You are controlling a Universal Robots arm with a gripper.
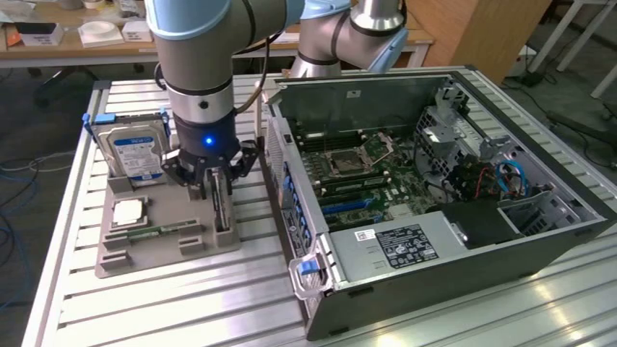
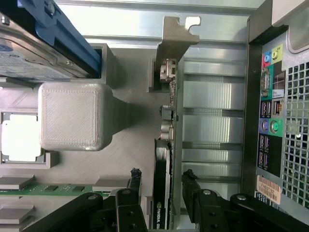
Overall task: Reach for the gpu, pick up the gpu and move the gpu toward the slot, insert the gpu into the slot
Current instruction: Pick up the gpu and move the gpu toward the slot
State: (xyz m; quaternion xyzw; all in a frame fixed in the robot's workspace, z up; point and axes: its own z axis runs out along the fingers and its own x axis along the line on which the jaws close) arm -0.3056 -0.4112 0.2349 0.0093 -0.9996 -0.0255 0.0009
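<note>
Pincer: I see my gripper (image 2: 162,174) apart, straddling the gpu (image 2: 171,87).
Axis: on edge in the tray (image 1: 144,262), lengthwise between jaws.

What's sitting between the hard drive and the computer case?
The gpu, upright in the gray tray, with the gripper jaws straddling it, in the exterior view.

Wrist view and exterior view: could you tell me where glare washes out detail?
Wrist view: the CPU chip is blown out to plain white, and the table slats shine; exterior view: bright reflections streak the slats in the foreground.
</note>
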